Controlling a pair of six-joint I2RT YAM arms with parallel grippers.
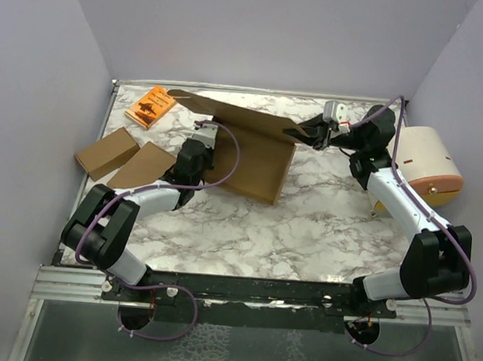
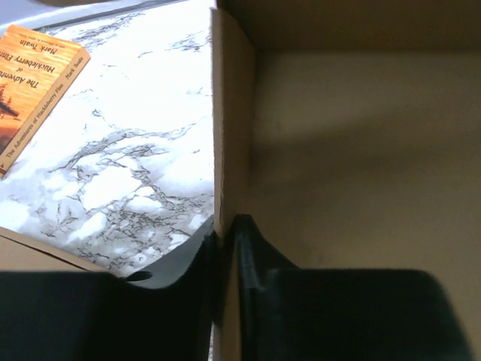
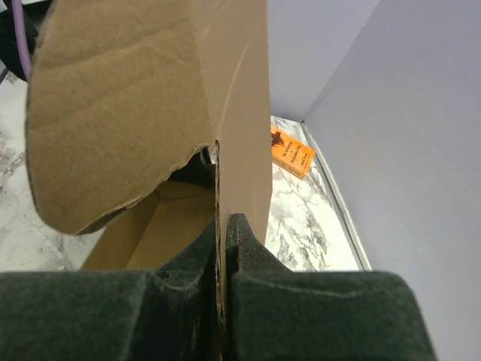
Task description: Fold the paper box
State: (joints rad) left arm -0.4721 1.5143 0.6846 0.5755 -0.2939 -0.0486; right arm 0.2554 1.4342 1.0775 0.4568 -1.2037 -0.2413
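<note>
Your brown cardboard paper box (image 1: 260, 161) looks light but creasable, so hold it near folds. The left gripper (image 2: 225, 232) pinches its wall nearest the small orange book (image 1: 150, 106); the right gripper (image 3: 223, 226) is clamped tight on the far flap.

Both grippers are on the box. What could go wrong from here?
The right gripper pinches the paper box only at a flap's edge, just below a slit, so pulling could tear it there. The left gripper holds just the end of a side wall, so it might slip off and let the wall fall flat.
</note>
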